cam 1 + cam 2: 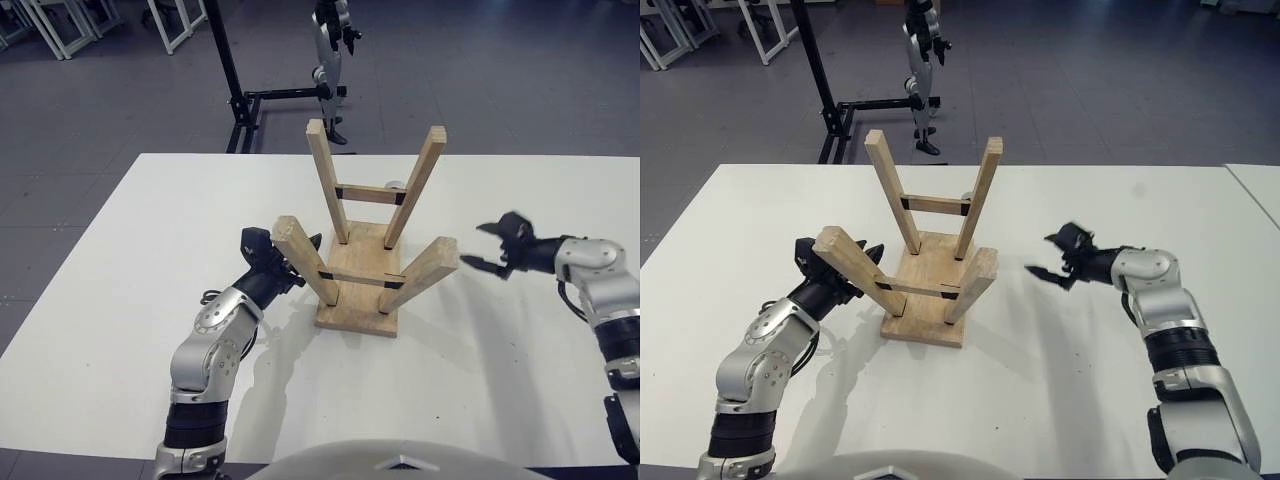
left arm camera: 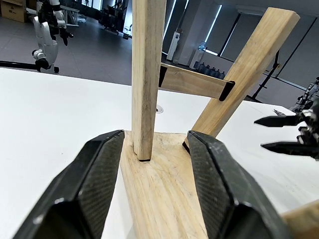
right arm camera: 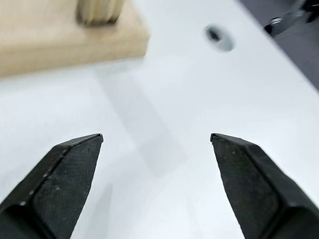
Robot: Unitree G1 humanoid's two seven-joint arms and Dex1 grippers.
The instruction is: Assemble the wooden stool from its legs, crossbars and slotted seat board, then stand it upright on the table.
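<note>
The wooden stool stands upside down mid-table, its seat board [image 1: 356, 318] flat on the white surface and its legs pointing up, joined by crossbars [image 1: 368, 194]. My left gripper [image 1: 308, 250] is open at the seat's left edge, just behind the near-left leg [image 1: 305, 260]. In the left wrist view its fingers [image 2: 99, 169] are about half open over the board, with a farther leg [image 2: 147, 74] standing between them, untouched. My right gripper [image 1: 472, 245] hovers open above the table, a short way right of the near-right leg [image 1: 420, 272]. Nothing lies between its fingers [image 3: 70, 164].
The white table [image 1: 150, 260] has bare room on both sides of the stool and a small round hole [image 3: 218, 38] behind it. A black stand [image 1: 235, 80] and another humanoid robot [image 1: 330, 50] are on the floor past the far edge.
</note>
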